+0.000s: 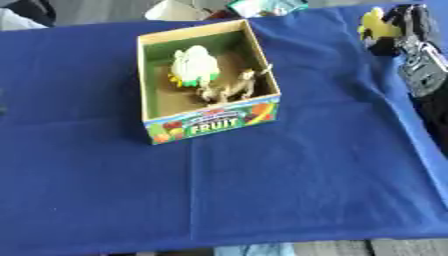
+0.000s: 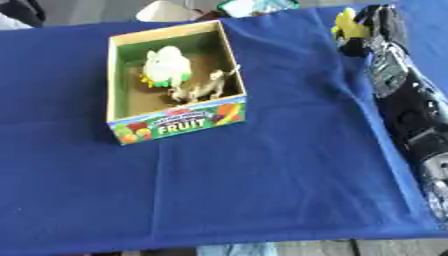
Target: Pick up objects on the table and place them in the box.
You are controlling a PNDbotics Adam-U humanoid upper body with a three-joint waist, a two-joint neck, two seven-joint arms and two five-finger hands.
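Blue cloth covers the counter [image 1: 262, 200]. Far on the right, the right robot hand [image 1: 398, 30] has its fingers curled round a small yellow thing [image 1: 374, 22]. The box [image 1: 214, 122], marked FRUIT, stands well apart on the left and already holds a pale green-white toy [image 1: 194, 64] and a tan animal toy [image 1: 234, 87]. To do this well, carry the yellow thing over the open top and let go low, above the bare part. Both eye views show the long black arm [image 2: 407, 105]. No left robot hand shows.
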